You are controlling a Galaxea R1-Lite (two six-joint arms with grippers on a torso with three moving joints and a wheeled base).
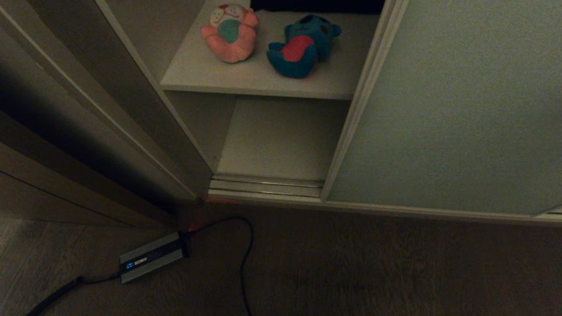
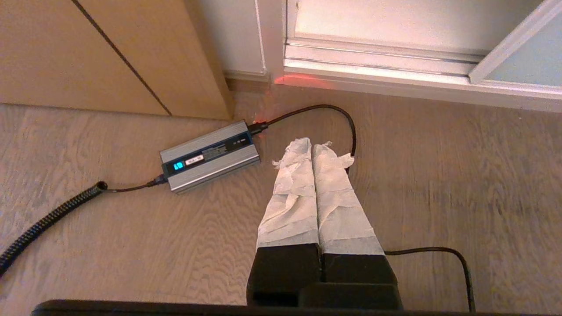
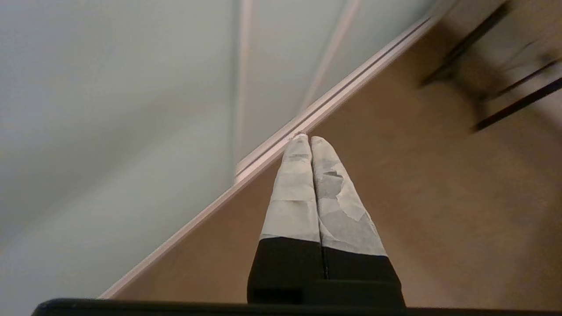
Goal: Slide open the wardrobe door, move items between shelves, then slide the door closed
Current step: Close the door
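The sliding wardrobe door [image 1: 448, 109] stands slid right, long axis upright, baring the upper shelf [image 1: 206, 74] where the pink plush [image 1: 230, 33] and teal plush [image 1: 303, 46] lie side by side, heads far — left gripper [image 2: 312, 142] and right gripper [image 3: 309, 139] both clenched on nothing.

Pink plush toy [image 1: 231, 34] with teal belly, teal plush toy [image 1: 303, 46] with red belly, grey-green door [image 1: 456, 109]
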